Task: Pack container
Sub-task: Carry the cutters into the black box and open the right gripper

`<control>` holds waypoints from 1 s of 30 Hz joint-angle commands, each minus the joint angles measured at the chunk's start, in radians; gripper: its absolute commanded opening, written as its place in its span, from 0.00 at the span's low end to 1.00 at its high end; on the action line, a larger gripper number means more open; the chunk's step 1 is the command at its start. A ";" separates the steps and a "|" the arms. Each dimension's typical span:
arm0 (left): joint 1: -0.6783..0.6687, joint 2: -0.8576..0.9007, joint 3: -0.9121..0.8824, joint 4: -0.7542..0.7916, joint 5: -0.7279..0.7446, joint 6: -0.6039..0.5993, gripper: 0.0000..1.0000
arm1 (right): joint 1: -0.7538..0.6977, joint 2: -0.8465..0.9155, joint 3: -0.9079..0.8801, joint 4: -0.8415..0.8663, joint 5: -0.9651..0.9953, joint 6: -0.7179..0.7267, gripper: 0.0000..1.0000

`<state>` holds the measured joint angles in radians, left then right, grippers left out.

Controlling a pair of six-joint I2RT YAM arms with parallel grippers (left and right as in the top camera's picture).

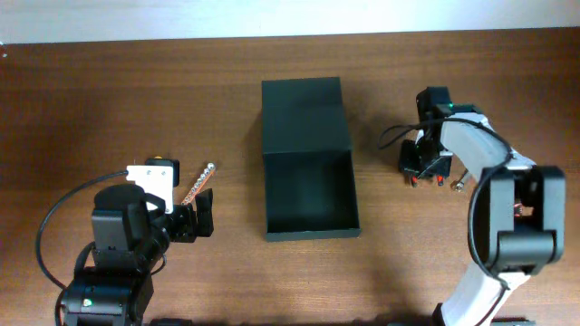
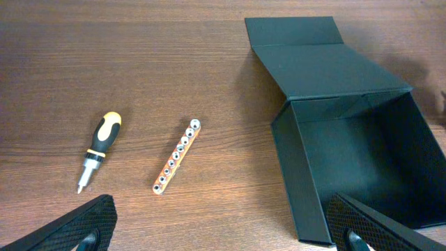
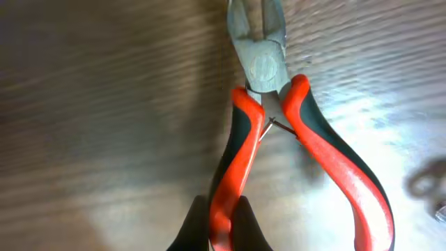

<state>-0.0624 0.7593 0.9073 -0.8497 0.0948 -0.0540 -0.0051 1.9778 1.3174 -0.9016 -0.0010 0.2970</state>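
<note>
You see a brown wood-grain table [image 1: 109, 81] with a soft sheen. The container [image 1: 302, 113] looks matt, like card. At its three o'clock, the pliers [image 3: 261, 70] show dull grey metal and glossy red-black plastic grips. At nine o'clock, the orange plastic bit strip [image 2: 176, 165] carries shiny metal.

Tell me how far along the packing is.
Done: the container lies open and empty, lid flap folded back. In hand: the right gripper pinches one handle of the red-handled pliers. Left: pliers, screwdriver and bit holder strip are all outside it; the left gripper is open above the table.
</note>
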 commanded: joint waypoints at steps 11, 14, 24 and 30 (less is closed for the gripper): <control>0.006 -0.001 0.020 0.003 0.010 0.006 0.99 | 0.342 -0.436 0.130 -0.283 -0.104 -0.574 0.04; 0.006 -0.002 0.020 0.003 0.010 0.032 0.99 | 0.495 -0.446 0.129 -0.311 -0.104 -0.706 0.04; 0.006 -0.002 0.020 0.003 0.010 0.032 0.99 | 0.665 -0.338 0.119 -0.240 -0.104 -0.869 0.04; 0.006 -0.002 0.020 0.003 0.010 0.032 0.99 | 0.666 -0.222 0.119 -0.171 -0.104 -0.869 0.04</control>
<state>-0.0620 0.7593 0.9073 -0.8490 0.0948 -0.0452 0.6544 1.7073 1.4380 -1.0851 -0.0986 -0.5514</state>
